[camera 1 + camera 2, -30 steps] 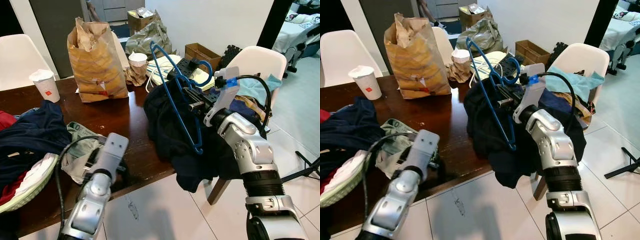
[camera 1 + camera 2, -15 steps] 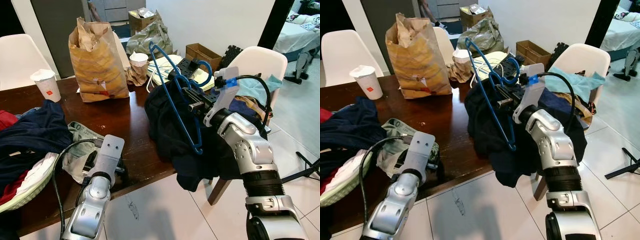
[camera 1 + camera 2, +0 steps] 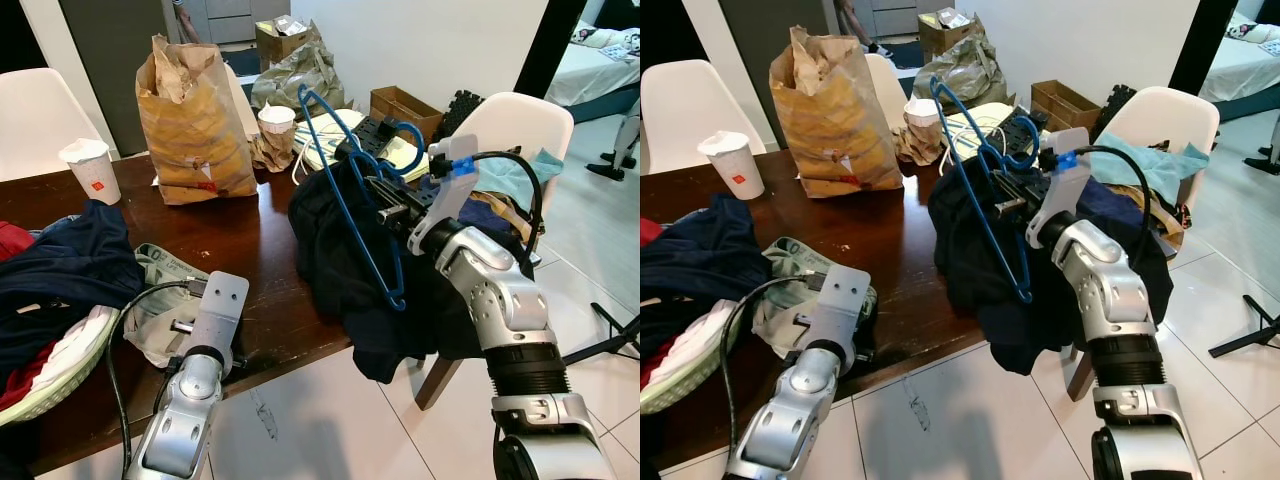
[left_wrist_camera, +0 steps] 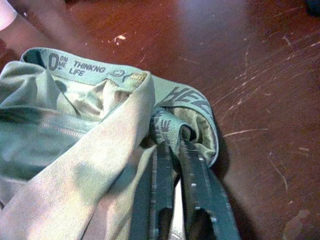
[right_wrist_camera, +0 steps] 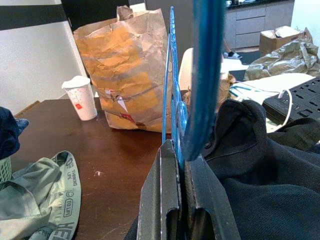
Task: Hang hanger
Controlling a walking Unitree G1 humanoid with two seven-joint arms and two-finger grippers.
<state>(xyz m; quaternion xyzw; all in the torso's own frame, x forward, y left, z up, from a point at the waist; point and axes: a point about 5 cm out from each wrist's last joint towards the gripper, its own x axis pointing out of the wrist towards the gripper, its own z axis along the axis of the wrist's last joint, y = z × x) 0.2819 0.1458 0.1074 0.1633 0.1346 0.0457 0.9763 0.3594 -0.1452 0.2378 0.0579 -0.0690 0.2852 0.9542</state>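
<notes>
Presently, the light, stiff blue hanger [image 3: 352, 190] is judged securely pinched between the right gripper's [image 5: 181, 150] 2 closed fingers, while the left gripper's [image 4: 172, 150] closed fingers nip the pale green garment [image 4: 85, 135].

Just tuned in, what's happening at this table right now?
The right gripper is shut on the blue hanger, holding it up over the dark garment draped off the table's edge. The left gripper is down on the pale green garment, fingers pinching its waistband. Nothing is hung yet.
</notes>
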